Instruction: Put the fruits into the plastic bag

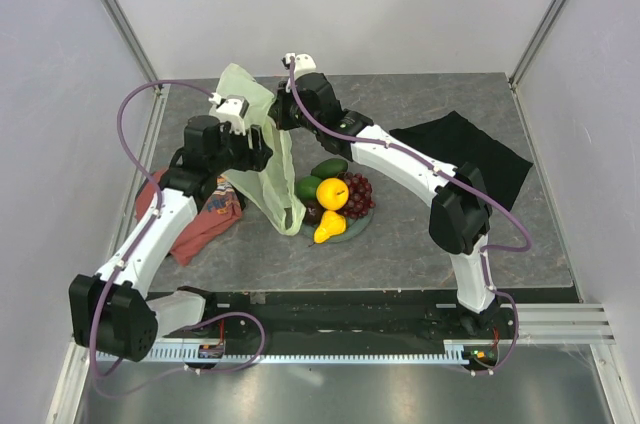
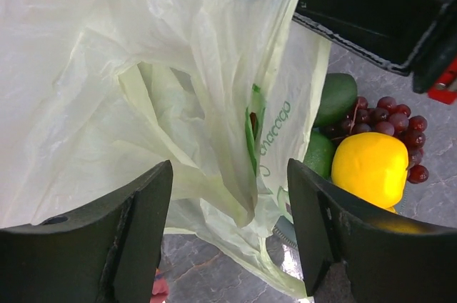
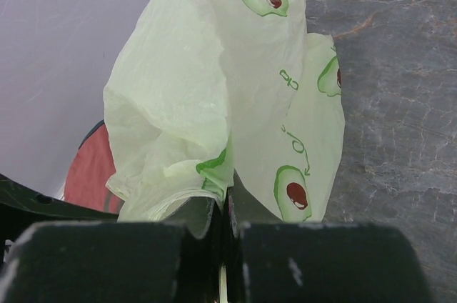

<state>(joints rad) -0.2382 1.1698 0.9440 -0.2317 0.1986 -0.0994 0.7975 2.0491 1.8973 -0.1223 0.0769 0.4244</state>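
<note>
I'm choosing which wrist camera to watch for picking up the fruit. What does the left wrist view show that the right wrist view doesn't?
Only the left wrist view: fruits beside the plastic bag, namely the yellow-orange round fruit, the grape bunch and the dark green oval fruit, with the left fingers standing apart in the foreground.
Only the right wrist view: the right fingers pinched shut on the bag, and the red T-shirt behind it.
Both: the pale green bag and the grey table.

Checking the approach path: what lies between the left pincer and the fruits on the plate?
The plastic bag hangs there, draped between the open left pincer and the fruits; the left wrist view shows it best, the top view too.
</note>
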